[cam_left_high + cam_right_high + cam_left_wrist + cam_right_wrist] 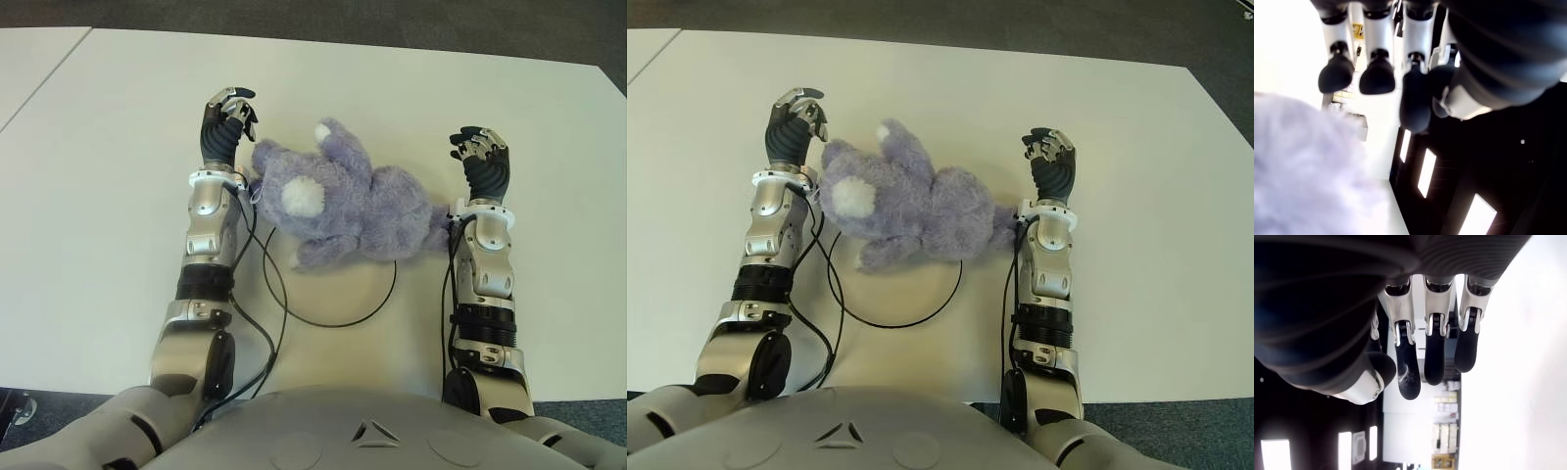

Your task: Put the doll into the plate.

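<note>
Doll (343,201) soft, light and squashy by the look of it; plush likely to give under the fingers without slipping, nothing fragile. Best taken from both flanks around the thick body, not by a limb. Lay sprawled on the white surface (118,176), near arm and chest side over the far edge of the plate (333,318), legs still outside the thin dark rim. Left hand (227,122) just beside the head, fingers loosely curled, holding nothing. Right hand (480,157) near the other end, forearm close against the plush, fingers likewise relaxed and empty. Both forearms stretched forward, flanking the doll.
</note>
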Tool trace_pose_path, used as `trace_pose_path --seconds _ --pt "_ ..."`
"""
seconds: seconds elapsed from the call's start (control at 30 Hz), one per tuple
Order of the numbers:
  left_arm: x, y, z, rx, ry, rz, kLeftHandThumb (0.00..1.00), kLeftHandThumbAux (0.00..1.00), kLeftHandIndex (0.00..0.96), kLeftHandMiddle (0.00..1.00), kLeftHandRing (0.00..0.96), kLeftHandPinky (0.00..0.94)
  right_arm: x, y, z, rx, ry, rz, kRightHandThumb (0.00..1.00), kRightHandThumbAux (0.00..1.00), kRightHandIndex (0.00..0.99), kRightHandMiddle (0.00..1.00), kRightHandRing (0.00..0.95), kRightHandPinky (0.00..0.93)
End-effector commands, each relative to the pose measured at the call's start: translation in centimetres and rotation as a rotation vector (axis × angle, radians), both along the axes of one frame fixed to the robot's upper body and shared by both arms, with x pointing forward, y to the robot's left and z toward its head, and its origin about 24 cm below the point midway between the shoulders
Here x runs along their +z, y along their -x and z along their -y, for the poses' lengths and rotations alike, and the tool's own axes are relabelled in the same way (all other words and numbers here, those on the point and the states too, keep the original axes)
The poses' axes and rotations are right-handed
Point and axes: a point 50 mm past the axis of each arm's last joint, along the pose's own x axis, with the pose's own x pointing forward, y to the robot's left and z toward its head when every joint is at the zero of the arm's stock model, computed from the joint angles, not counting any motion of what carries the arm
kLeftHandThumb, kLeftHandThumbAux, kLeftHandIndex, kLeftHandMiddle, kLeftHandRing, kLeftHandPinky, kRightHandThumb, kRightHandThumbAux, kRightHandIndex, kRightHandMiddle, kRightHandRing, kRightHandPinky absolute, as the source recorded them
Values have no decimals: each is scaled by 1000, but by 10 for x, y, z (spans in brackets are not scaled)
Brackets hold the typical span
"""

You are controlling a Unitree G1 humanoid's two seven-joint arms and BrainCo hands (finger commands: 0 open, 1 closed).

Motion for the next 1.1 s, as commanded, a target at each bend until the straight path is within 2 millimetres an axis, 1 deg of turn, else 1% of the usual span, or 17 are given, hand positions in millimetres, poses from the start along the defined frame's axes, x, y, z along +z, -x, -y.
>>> trace_pose_path --seconds 0.03,0.27,0.47,0.73,1.1 --pt "-6 4 0 23 -9 -24 715 701 444 818 803 767 -9 -1 -7 3 -15 20 713 717 434 630 631 652" --pt "-7 7 1 43 1 -18 716 701 444 820 806 769 -13 -4 -9 8 7 93 716 716 437 688 687 700" --pt "-8 8 1 62 10 -13 718 700 445 822 807 774 -16 -5 -8 21 21 119 717 715 439 728 727 731" --pt "-10 11 1 106 13 2 719 699 444 830 814 793 -20 -6 -5 29 6 107 718 714 441 760 751 740" --pt "-12 13 0 124 17 3 718 699 444 830 816 786 -21 -6 -6 31 27 91 722 712 443 788 775 763"
